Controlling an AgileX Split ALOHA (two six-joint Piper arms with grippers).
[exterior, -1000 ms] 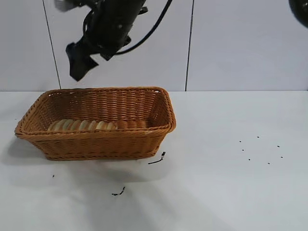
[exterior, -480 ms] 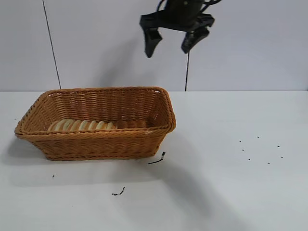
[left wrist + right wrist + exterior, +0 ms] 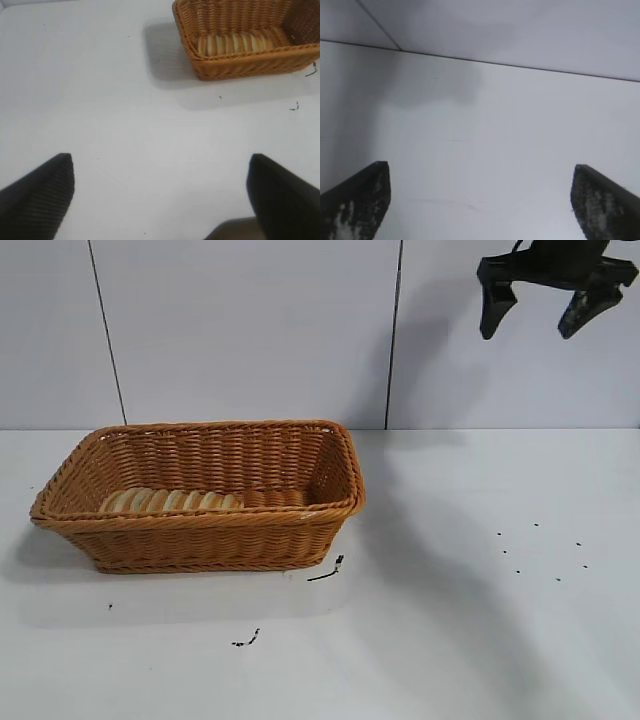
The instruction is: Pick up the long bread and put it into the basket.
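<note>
The long bread (image 3: pixel 170 501) lies inside the wicker basket (image 3: pixel 200 540), along its front wall toward the left end. The left wrist view shows the bread (image 3: pixel 232 43) in the basket (image 3: pixel 250 65) from a distance. My right gripper (image 3: pixel 528 332) is open and empty, high in the air at the far right, well away from the basket; in its wrist view (image 3: pixel 480 166) only bare table and wall show between the fingers. My left gripper (image 3: pixel 160 157) is open and empty over bare table, off to the basket's left and outside the exterior view.
The white table (image 3: pixel 480 640) carries small black scraps (image 3: pixel 327 572) just right of the basket's front, another scrap (image 3: pixel 247 640) nearer the front edge, and dark specks (image 3: pixel 540 555) at the right. A white panelled wall (image 3: pixel 250 330) stands behind.
My right gripper has swung from above the basket's left end up and across to the far right, empty. The bread has stayed in the basket.
</note>
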